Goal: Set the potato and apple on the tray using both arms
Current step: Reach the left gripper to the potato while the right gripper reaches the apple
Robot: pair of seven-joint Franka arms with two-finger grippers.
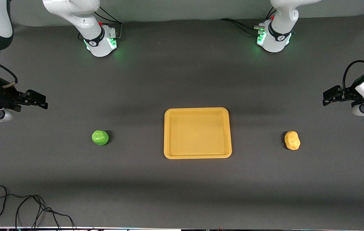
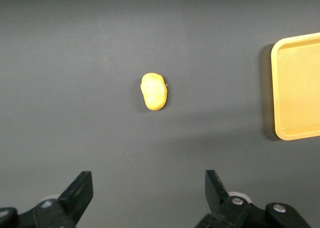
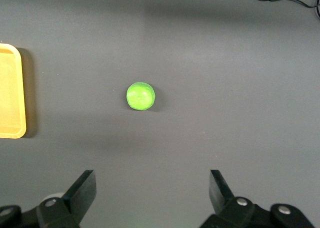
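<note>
A: Nearest the camera is a loose black cable (image 1: 25, 208) at the table's front edge, toward the right arm's end. I'm teleoping, so quick pass across: right gripper (image 1: 42, 101) is up at its end of the table, jaws spread wide and empty in the right wrist view (image 3: 152, 193).

B: Apple?

A: Apple (image 1: 100, 137) sits on the table, well apart from the tray (image 1: 169, 150), which lies between the two fruits and holds nothing. Potato (image 1: 292, 140) is toward the left arm's end. Left gripper (image 1: 327, 96) is up there too, spread and empty (image 2: 150, 193).

B: Risks?

A: I'd say nothing's been picked yet. The apple is round and glossy, so an off-centre pinch could roll it away. The potato is lumpy, so it may twist out. Both arms dropping at the tray together could collide
</note>
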